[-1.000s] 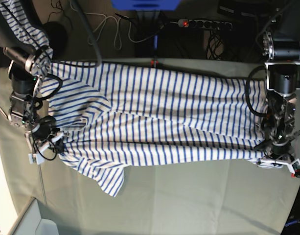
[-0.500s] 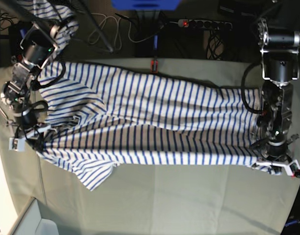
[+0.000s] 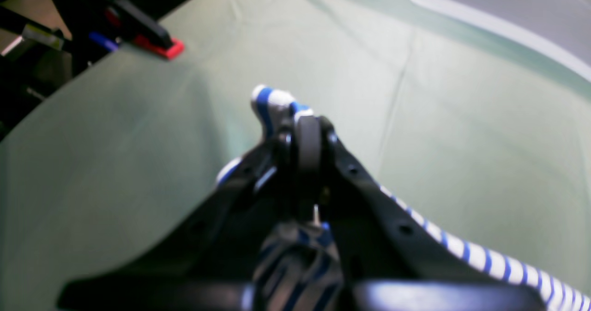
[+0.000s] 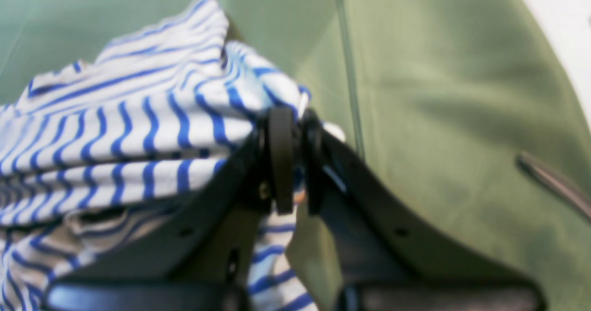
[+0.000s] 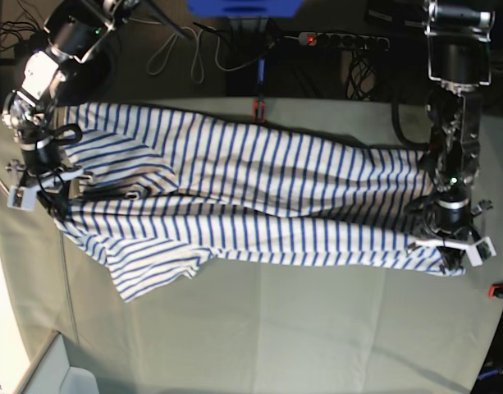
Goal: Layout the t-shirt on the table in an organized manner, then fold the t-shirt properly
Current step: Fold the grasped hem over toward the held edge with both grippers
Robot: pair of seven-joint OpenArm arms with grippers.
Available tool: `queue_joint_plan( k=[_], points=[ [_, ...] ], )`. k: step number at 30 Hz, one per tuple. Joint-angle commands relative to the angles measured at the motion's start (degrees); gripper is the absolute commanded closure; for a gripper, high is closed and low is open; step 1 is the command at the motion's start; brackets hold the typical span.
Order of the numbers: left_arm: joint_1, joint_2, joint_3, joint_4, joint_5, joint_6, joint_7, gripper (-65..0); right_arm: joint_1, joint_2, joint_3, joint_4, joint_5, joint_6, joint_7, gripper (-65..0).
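Two grippers hold the t-shirt (image 5: 251,197) by opposite ends, and the striped cloth runs stretched between them across the table (image 5: 317,328). The left gripper (image 3: 307,131) has its jaws pressed together on a small fold of the shirt's edge: a bunched blue-and-white tip pokes out just beyond the fingertips, and the rest of that edge trails back past the gripper's lower side toward the wrist. In the base view this gripper (image 5: 448,246) sits at one narrow end of the shirt, with the cloth fanning away from it toward the other arm. Beyond the left gripper's tips lies bare table cloth, and further off a red clamp (image 3: 159,48) sits at the table's edge.

The right gripper (image 4: 293,140) is likewise clamped on the t-shirt (image 4: 138,131), its jaws closed with cloth pinched between them. Most of the fabric bulges in loose folds to one side of its fingers, a narrow strip hangs down between the jaws toward the wrist, and the other side shows only green table. In the base view the right gripper (image 5: 38,185) grips the wider end, where a sleeve spreads out on the table just beside it and a second fold of shirt lies behind the arm
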Motion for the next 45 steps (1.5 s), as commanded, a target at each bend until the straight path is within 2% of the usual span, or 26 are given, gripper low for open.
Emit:
queue_joint_plan(
  k=[1,6,9,16,21,24,26,28,30,33,36,41,45],
  points=[
    [-0.1,-0.7,-1.3,1.5,0.4,0.0,-1.8,0.0,0.0,0.6,0.1,1.4,2.0,-0.2,1.9,0.0],
    [4.1,2.0,-6.4,3.5,0.3,-0.2,-1.8,0.0,-3.5,0.9,0.0,1.1,4.1,-0.2,1.9,0.0],
    [5.4,3.6,-6.9,3.3,0.3,-0.3,-1.8,-0.1,-4.5,0.9,0.0,-0.7,4.1,-0.2,2.2,0.0],
    [10.8,4.9,-7.3,4.6,0.3,-0.3,-1.8,-0.1,-6.1,1.0,0.0,-1.2,4.1,-0.2,2.5,0.0],
    [12.6,4.9,-7.1,4.5,0.3,-0.3,-1.8,-0.9,-6.5,1.4,-2.5,-1.2,4.0,-0.2,2.0,0.0],
    [13.2,5.1,-7.1,4.9,0.3,-0.3,-1.7,-8.3,-7.1,1.4,-2.9,-0.7,4.0,-0.2,2.0,0.0],
    [14.5,5.2,-7.2,5.4,0.3,-0.3,-1.7,-17.3,-7.1,2.1,-3.1,0.0,4.0,-0.2,2.0,-3.5],
    [15.8,5.2,-7.2,7.1,0.3,-0.3,-1.7,-27.0,-7.2,2.8,-3.2,0.7,4.1,-0.2,2.0,-10.2],
    [18.0,5.3,-7.3,10.2,0.3,-0.3,-1.7,-32.9,-7.2,3.1,-3.0,1.7,4.2,-0.2,1.9,-16.6],
    [20.4,5.2,-7.8,15.4,0.3,-0.3,-2.1,-33.5,-7.2,3.7,-2.8,3.9,4.8,-0.2,1.9,-24.3],
    [19.9,5.2,-10.9,18.0,0.3,-0.3,-2.1,-33.5,-7.2,3.8,-2.8,5.8,7.5,-0.2,1.9,-27.7],
    [9.0,4.8,-12.2,10.6,0.8,-0.3,0.7,-33.5,-3.9,3.6,-3.3,5.7,7.3,-0.2,1.9,-28.1],
    [5.4,5.1,-12.6,6.2,0.8,-0.3,4.3,-33.5,-2.9,3.8,-6.3,5.7,7.3,-0.2,1.9,-28.1]
  ],
)
